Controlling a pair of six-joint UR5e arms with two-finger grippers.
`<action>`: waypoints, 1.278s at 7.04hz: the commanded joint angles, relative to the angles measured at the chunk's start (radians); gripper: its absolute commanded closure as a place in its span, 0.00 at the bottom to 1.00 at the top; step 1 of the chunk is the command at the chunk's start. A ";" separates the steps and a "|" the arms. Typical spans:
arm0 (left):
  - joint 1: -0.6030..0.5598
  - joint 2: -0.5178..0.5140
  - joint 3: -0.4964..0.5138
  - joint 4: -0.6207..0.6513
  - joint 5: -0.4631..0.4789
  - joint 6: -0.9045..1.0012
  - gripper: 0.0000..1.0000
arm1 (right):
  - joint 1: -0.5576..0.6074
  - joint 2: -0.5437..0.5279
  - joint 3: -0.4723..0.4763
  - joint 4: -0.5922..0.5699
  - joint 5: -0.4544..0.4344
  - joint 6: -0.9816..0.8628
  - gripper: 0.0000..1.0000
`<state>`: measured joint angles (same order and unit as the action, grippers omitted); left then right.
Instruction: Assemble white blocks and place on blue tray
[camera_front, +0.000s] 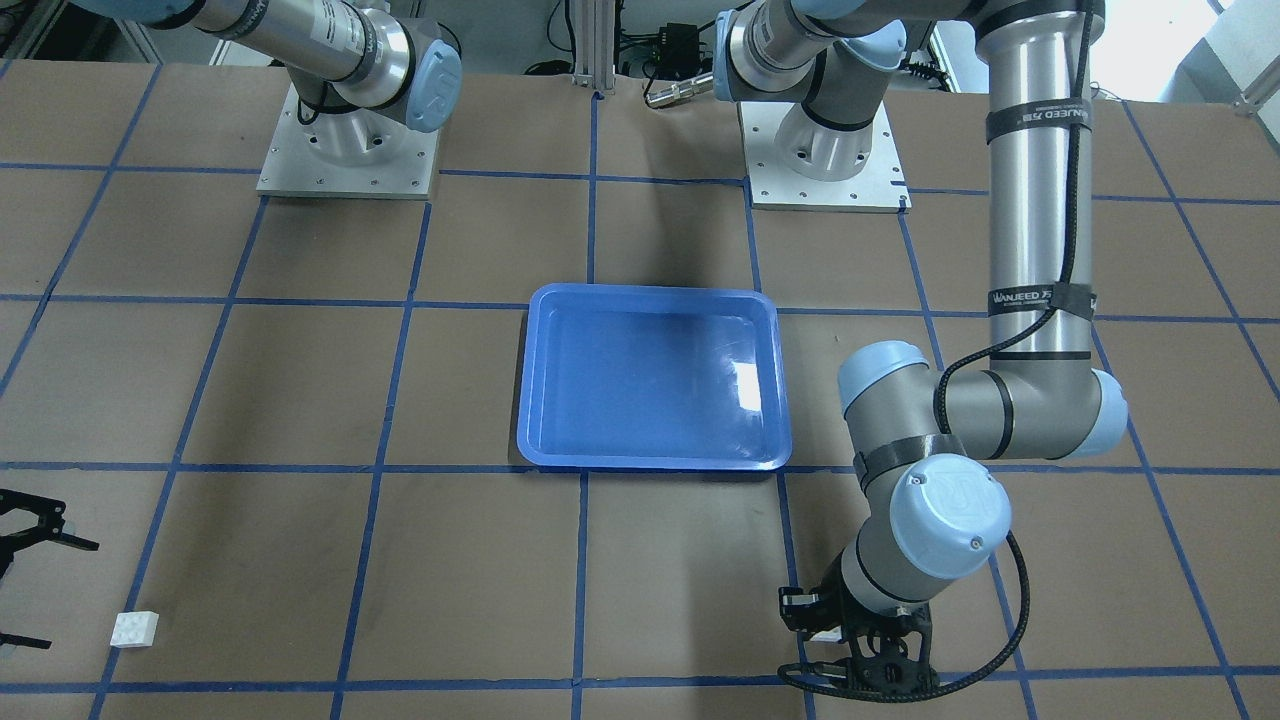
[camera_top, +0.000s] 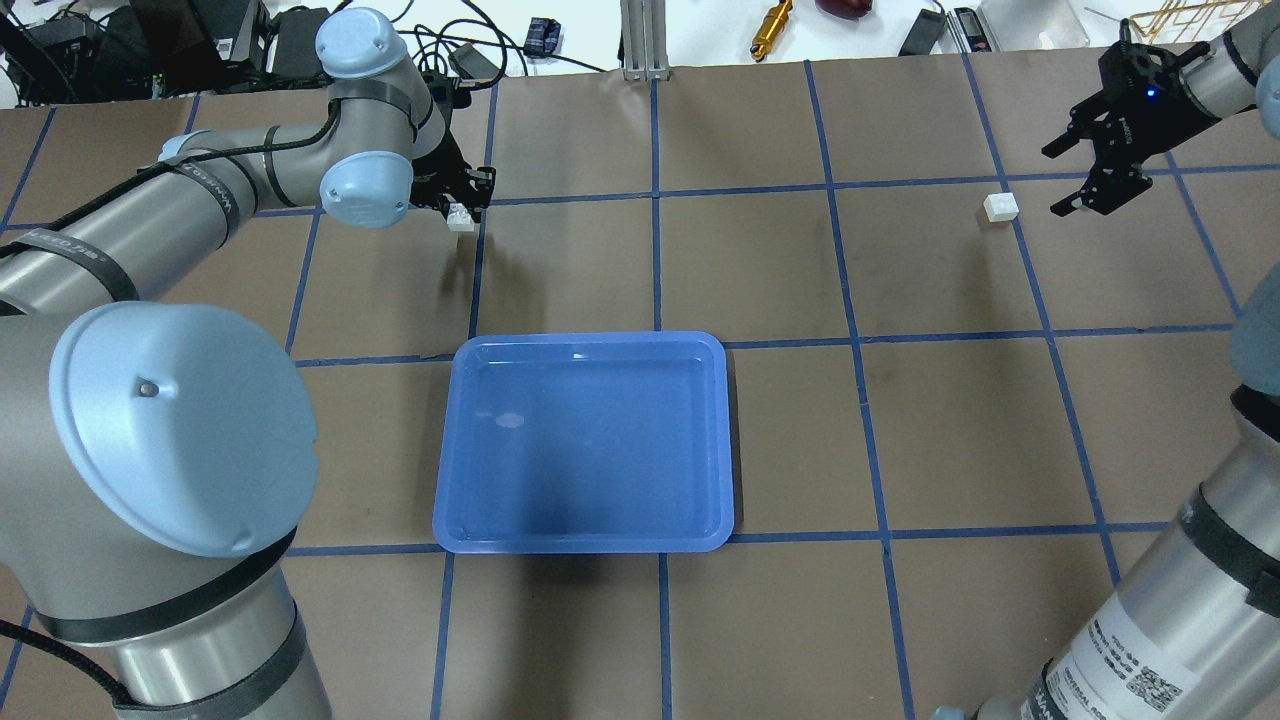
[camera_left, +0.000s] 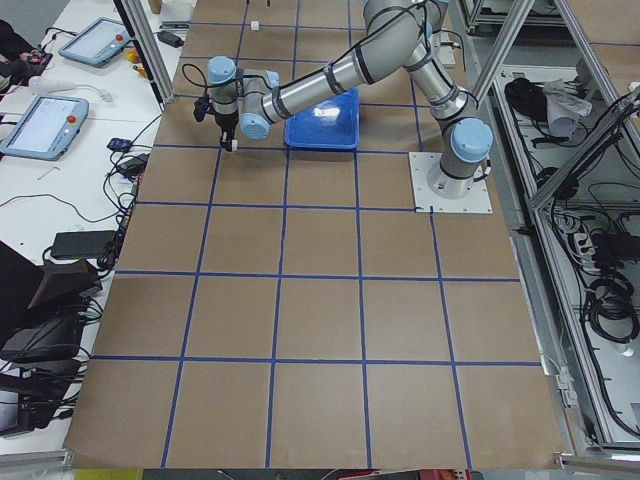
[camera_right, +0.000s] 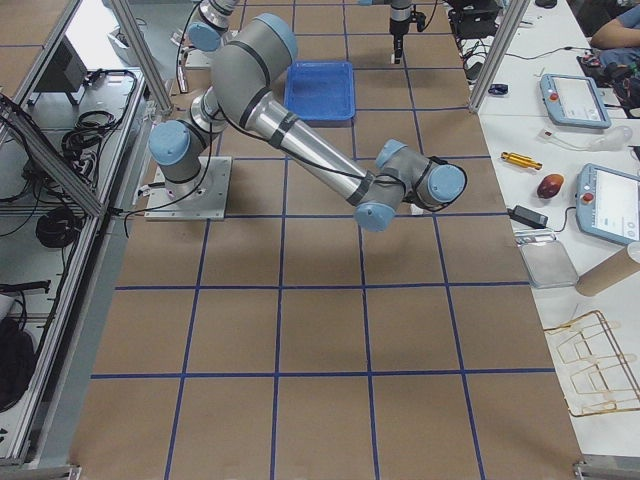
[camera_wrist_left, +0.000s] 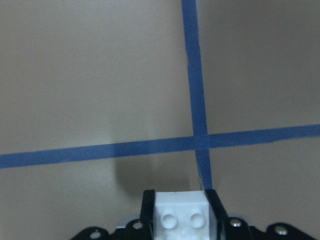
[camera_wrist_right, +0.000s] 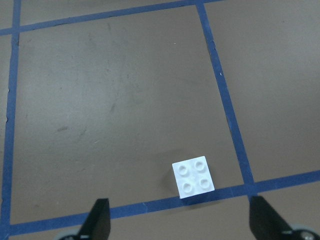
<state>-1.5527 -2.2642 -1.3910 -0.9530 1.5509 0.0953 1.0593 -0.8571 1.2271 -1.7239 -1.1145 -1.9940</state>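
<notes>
The blue tray (camera_top: 590, 338) lies empty at the table's middle, also in the front view (camera_front: 650, 292). My left gripper (camera_top: 462, 210) is shut on a white block (camera_top: 461, 218) just above the table, beyond the tray's far left corner. The left wrist view shows that studded block (camera_wrist_left: 181, 215) between the fingers (camera_wrist_left: 216, 210). My right gripper (camera_top: 1066, 178) is open and empty, just right of a second white block (camera_top: 1000, 206) lying studs-up on the table. That block (camera_wrist_right: 193, 176) sits ahead of the open fingers (camera_wrist_right: 97, 222) in the right wrist view and shows in the front view (camera_front: 134, 629).
Blue tape lines (camera_top: 855, 340) grid the brown table. Both arm bases (camera_front: 348, 150) stand on plates at the robot's side. Cables and tools (camera_top: 770, 20) lie past the far edge. My left arm's elbow (camera_front: 1000, 410) hangs close beside the tray.
</notes>
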 joint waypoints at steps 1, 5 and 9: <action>-0.041 0.107 -0.047 -0.136 0.006 -0.058 0.71 | -0.001 0.119 -0.186 0.182 0.009 -0.104 0.03; -0.185 0.351 -0.392 -0.063 0.064 -0.259 0.77 | 0.007 0.182 -0.212 0.198 0.010 -0.150 0.03; -0.280 0.388 -0.533 0.099 0.069 -0.403 0.78 | 0.011 0.199 -0.212 0.196 0.010 -0.256 0.04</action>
<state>-1.7820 -1.8828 -1.9078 -0.8752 1.6157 -0.2562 1.0694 -0.6662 1.0155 -1.5273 -1.1056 -2.2404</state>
